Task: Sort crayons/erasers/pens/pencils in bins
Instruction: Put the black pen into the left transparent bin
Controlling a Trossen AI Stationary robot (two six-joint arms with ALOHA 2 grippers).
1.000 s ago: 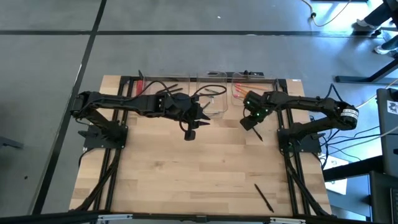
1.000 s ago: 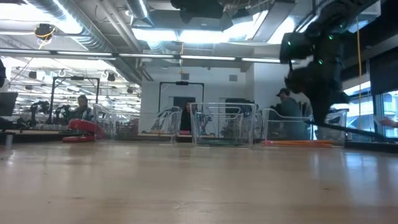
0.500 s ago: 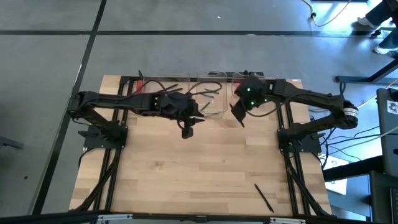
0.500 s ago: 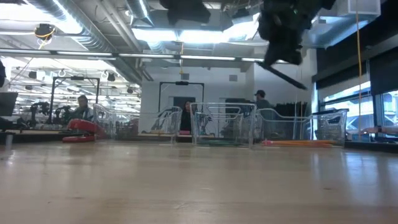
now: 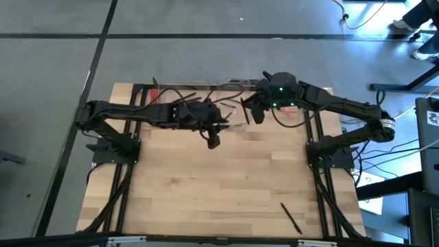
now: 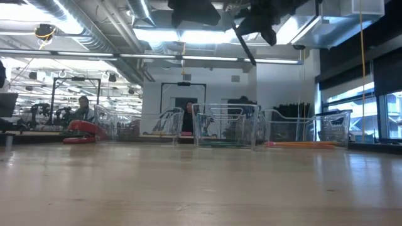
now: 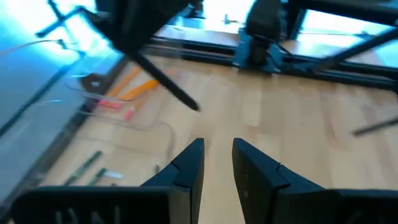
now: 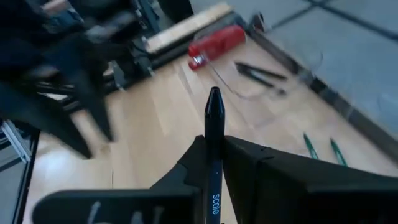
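My right gripper (image 5: 251, 114) hangs high over the table's far side, by the middle clear bin (image 5: 233, 92), shut on a black pen (image 8: 214, 118). In the low view that pen (image 6: 245, 45) slants down from the gripper at the picture's top. My left gripper (image 7: 217, 155) is open with nothing in it, raised in front of the middle bin. In the left bin lie black pens (image 8: 258, 71). The middle bin holds green crayons (image 8: 311, 146), and the right bin (image 6: 314, 129) holds orange pencils (image 7: 134, 87). Another pen (image 5: 291, 218) lies flat near the table's front right. My right gripper pinches the pen's shaft (image 8: 213, 146) between its two fingers (image 8: 249, 165). The pen lies across the fingers, its pointed end (image 8: 214, 99) sticking out past the fingertips. It slants downward and is lifted clear of the table and the bins.
A thick red bar (image 8: 214, 43) lies at the far left by the table frame. The three bins stand in a row along the far edge. The wide wooden tabletop (image 5: 226, 185) stretches toward the near edge. People show in the room beyond (image 6: 81, 110).
My right gripper has risen well clear of the table with the pen. It has gone from in front of the right bin toward the far edge and the left, to a spot by the middle bin. It has tipped up from pointing steeply down.
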